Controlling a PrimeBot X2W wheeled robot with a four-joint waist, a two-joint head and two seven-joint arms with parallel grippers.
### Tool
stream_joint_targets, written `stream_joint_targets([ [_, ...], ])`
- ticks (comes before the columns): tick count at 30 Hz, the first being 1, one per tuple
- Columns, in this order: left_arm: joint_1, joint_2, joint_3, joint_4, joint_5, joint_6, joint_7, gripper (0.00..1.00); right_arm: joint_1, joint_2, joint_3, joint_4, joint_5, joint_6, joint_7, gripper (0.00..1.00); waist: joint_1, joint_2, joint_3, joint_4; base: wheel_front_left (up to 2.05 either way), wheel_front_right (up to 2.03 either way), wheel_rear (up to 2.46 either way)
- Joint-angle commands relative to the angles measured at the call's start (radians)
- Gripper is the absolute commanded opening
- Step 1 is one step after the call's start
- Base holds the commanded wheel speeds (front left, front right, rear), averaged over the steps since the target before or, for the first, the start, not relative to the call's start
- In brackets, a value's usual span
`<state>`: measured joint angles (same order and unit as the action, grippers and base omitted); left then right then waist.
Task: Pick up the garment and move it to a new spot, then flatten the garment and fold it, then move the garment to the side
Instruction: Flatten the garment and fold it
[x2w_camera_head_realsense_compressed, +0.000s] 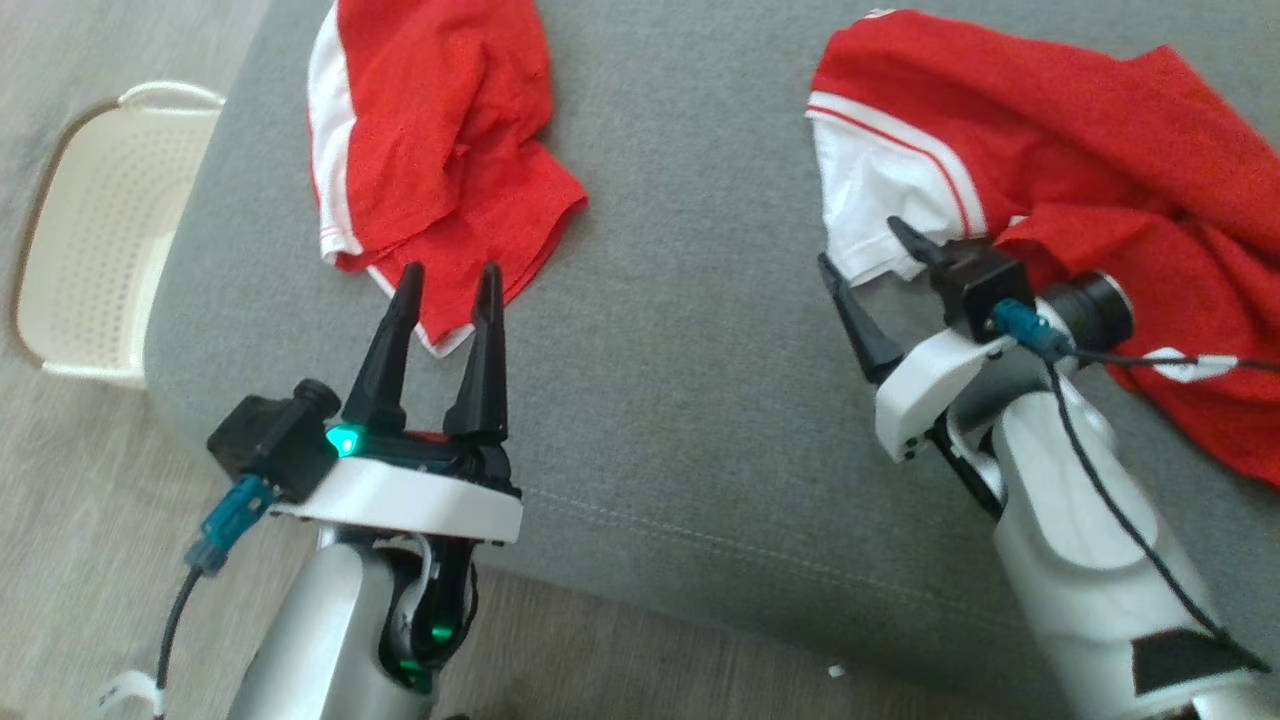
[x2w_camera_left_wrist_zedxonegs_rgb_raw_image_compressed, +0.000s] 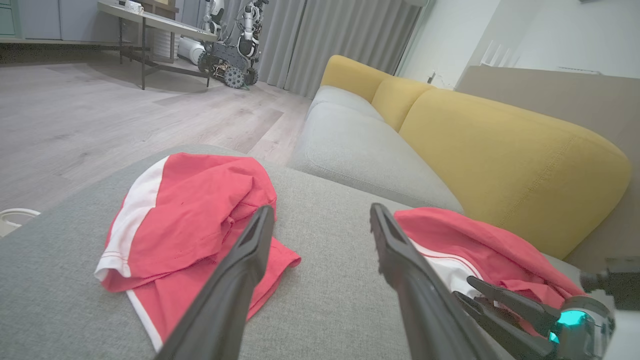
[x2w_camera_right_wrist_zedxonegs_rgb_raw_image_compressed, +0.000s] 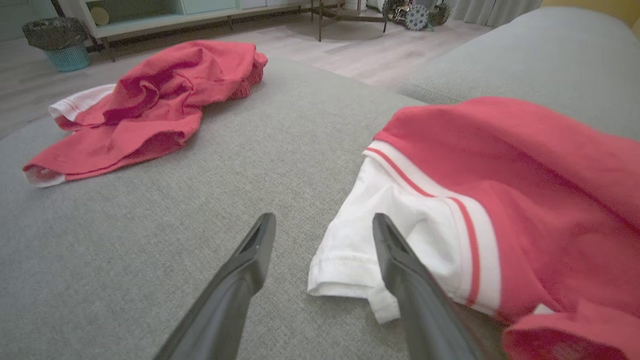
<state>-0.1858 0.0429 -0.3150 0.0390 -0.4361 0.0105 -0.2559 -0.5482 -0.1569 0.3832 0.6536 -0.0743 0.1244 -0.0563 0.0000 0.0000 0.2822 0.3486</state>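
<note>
Here, L gripper (x2w_camera_head_realsense_compressed: 451, 270) pointed at left garment (x2w_camera_head_realsense_compressed: 430, 150) & R gripper (x2w_camera_head_realsense_compressed: 858, 240) at white sleeve (x2w_camera_head_realsense_compressed: 870, 190) of right garment (x2w_camera_head_realsense_compressed: 1050, 130), both pincers wide & empty, over grey cushion (x2w_camera_head_realsense_compressed: 680, 350).

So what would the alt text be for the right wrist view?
The open right pincer reaches over a grey cushion toward the white sleeve of a red garment. A second crumpled red garment lies farther left.

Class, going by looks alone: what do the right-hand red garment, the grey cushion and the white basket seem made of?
Right-hand red garment: likely soft knit fabric, matte; it crumples limply. Grey cushion: coarse woven upholstery, visible weave, stitched seam. White basket: probably moulded plastic, smooth, evenly perforated.
</note>
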Motion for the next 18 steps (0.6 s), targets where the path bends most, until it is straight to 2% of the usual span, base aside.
stream_joint_targets([
  [1,-0.042,0.007,0.016,-0.04,-0.008,0.009,-0.006,1.0,-0.045,0.001,0.011,0.005,-0.008,0.006,0.006,1.0,0.0,0.0,0.027,0.026,0.0,0.0,0.0],
  [13,-0.066,0.007,-0.016,-0.045,-0.037,0.027,-0.006,1.0,-0.129,-0.012,-0.006,0.161,0.0,0.006,0.062,1.0,0.0,0.0,0.071,0.053,0.0,0.0,0.0],
  [14,-0.069,0.007,-0.018,-0.044,-0.039,0.028,-0.006,1.0,-0.132,-0.013,-0.007,0.176,0.004,0.006,0.07,0.46,0.0,0.0,0.071,0.055,0.0,0.0,0.0],
  [15,-0.071,0.007,-0.02,-0.043,-0.04,0.029,-0.006,1.0,-0.135,-0.013,-0.003,0.188,0.007,0.006,0.074,0.0,0.0,0.0,0.072,0.056,0.0,0.0,0.0],
  [18,-0.073,0.007,-0.021,-0.039,-0.041,0.033,-0.006,1.0,-0.141,-0.006,0.011,0.208,0.025,0.006,0.065,0.0,0.0,0.0,0.065,0.055,0.0,0.0,0.0],
])
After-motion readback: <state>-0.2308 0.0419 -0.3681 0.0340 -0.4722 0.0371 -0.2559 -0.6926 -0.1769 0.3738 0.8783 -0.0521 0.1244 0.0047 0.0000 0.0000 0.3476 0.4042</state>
